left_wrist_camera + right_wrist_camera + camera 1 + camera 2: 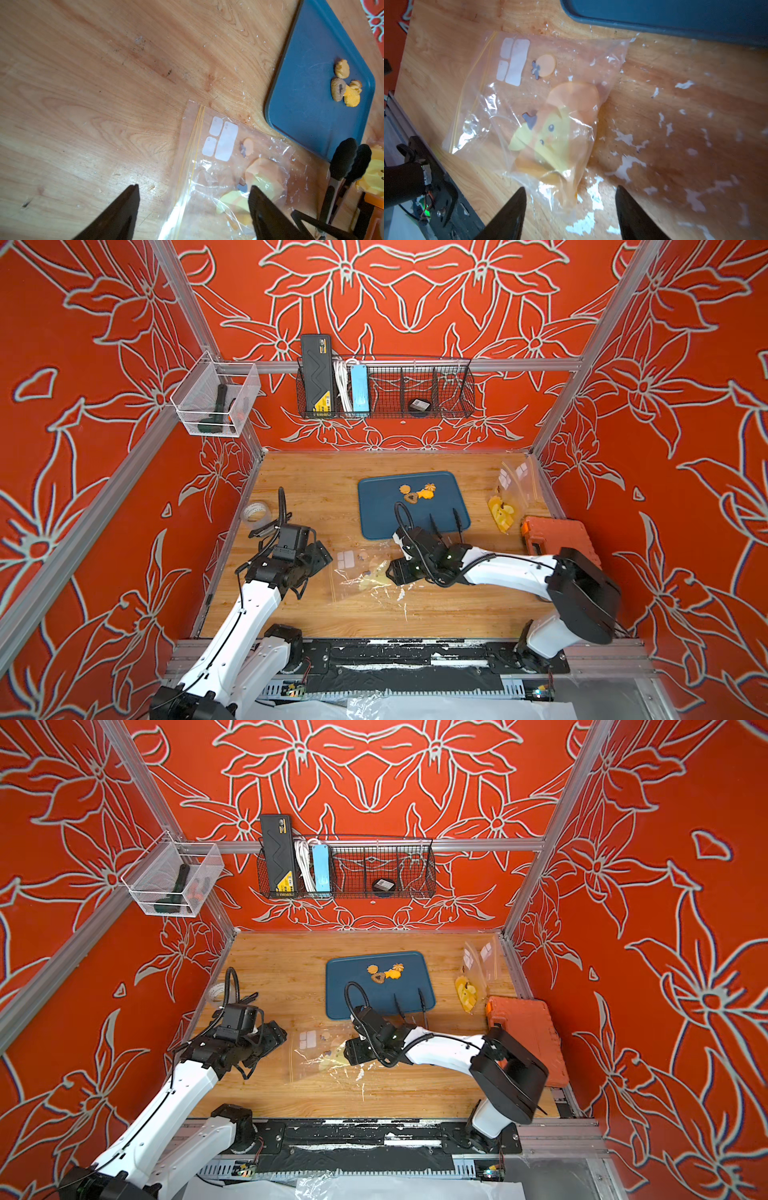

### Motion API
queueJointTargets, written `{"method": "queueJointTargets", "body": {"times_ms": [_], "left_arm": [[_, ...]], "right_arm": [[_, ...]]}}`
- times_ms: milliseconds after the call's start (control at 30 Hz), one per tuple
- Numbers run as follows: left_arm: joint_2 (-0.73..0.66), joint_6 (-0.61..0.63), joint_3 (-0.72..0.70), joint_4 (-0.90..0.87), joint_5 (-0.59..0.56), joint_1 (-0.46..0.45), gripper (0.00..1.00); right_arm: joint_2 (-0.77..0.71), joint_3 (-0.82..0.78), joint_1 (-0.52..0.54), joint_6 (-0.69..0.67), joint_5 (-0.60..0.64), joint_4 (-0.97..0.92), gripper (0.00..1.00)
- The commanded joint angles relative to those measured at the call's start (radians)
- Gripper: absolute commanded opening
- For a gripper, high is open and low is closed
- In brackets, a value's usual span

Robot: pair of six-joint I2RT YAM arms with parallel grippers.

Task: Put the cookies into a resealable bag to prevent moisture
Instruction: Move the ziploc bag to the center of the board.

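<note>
A small cluster of yellow-orange and brown cookies [417, 493] [386, 972] [345, 83] lies on the blue tray [382, 510] [301, 108]. A clear resealable bag [363, 578] [322, 1054] [218, 158] [529, 97] with a yellow cartoon print lies flat on the table in front of the tray. My left gripper [323, 559] [193, 188] is open, its fingers either side of the bag's zip edge. My right gripper [392, 572] [571, 189] is open over the opposite end of the bag. Neither holds anything.
Black tongs [444, 526] [349, 162] rest at the tray's near edge. Another clear bag [509, 497] leans at the right wall beside an orange case [557, 537]. A tape roll [255, 514] sits at the left. Plastic flecks litter the wood.
</note>
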Motion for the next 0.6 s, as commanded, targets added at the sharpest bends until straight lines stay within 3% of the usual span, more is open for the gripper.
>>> {"method": "queueJointTargets", "body": {"times_ms": [0,233,333,467,567], "left_arm": [[0.012,-0.005,0.018,0.002,-0.004,-0.003,0.81],[0.007,0.005,0.002,0.029,0.027,-0.002,0.82],[0.006,0.015,-0.010,0.041,0.042,-0.002,0.82],[0.003,0.033,-0.049,0.108,0.118,-0.003,0.82],[0.022,0.051,-0.065,0.146,0.176,-0.003,0.82]], "right_arm": [[0.076,0.056,-0.015,0.078,-0.073,0.056,0.67],[0.201,0.105,-0.046,0.117,-0.101,0.095,0.58],[0.197,0.089,-0.053,0.133,-0.099,0.120,0.48],[0.164,0.037,-0.064,0.148,-0.067,0.130,0.26],[0.129,-0.029,-0.082,0.165,-0.064,0.167,0.21]]}}
